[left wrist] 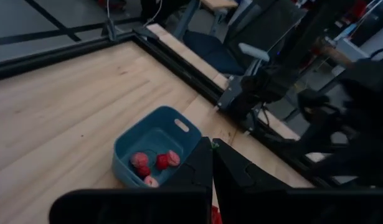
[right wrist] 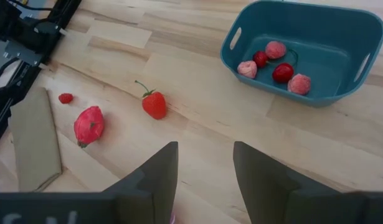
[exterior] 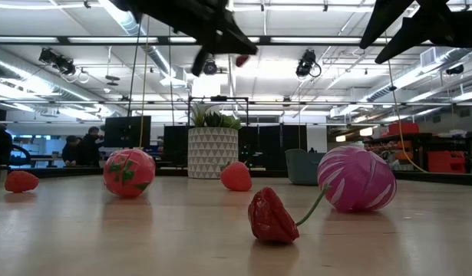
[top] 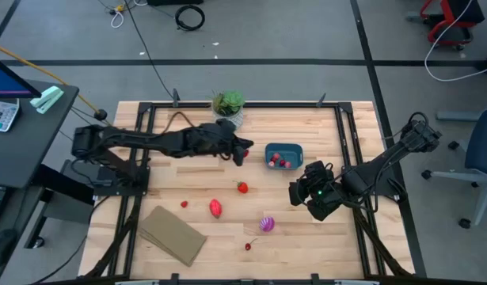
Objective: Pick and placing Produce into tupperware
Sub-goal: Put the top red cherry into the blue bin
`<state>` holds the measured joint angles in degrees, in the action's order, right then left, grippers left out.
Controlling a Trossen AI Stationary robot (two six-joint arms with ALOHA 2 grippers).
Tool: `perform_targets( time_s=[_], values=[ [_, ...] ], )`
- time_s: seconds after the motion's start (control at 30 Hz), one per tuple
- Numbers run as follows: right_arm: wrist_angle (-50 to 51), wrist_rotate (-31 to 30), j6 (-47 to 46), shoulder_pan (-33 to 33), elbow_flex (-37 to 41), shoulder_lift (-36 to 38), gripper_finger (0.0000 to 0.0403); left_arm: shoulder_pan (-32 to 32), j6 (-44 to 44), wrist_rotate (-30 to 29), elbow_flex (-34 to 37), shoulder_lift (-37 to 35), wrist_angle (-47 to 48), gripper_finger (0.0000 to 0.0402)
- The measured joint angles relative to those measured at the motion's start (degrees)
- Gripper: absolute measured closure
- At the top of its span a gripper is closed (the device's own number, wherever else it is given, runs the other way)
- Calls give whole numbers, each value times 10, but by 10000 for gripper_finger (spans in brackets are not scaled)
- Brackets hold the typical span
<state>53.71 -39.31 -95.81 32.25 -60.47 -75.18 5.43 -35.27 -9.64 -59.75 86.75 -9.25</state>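
Observation:
The teal tub stands right of centre, with several small red and pink pieces in it. My left gripper hovers just left of the tub, shut on a small red piece. My right gripper is open and empty, to the near right of the tub. On the table lie a strawberry, a small red piece, a larger red fruit, a purple-and-white striped fruit and a cherry with a stem. My left gripper pinches the small red piece between its two fingers. In the left wrist view only a sliver of red shows in the gap between them. In the low view the piece sits at the fingertips, lifted well clear of the table.
A potted green plant stands at the far edge, behind my left gripper. A flat tan slab lies at the near left. Dark frame rails run along the table's sides.

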Motion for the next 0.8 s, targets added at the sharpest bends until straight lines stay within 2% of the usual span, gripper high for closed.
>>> perform_targets(
  time_s=[0.1,0.37,0.5,0.6,0.8],
  values=[
    [0,-1,0,0,0,0,239,1,15,3,-38,53,-1,395],
    [0,-17,0,0,0,0,239,6,121,25,-191,213,3,394],
    [0,-16,0,0,0,0,239,17,125,31,-254,280,26,397],
    [0,-16,0,0,0,0,239,23,125,43,-280,318,31,397],
    [3,-14,11,0,0,0,239,34,124,46,-291,360,34,396]
  ],
)
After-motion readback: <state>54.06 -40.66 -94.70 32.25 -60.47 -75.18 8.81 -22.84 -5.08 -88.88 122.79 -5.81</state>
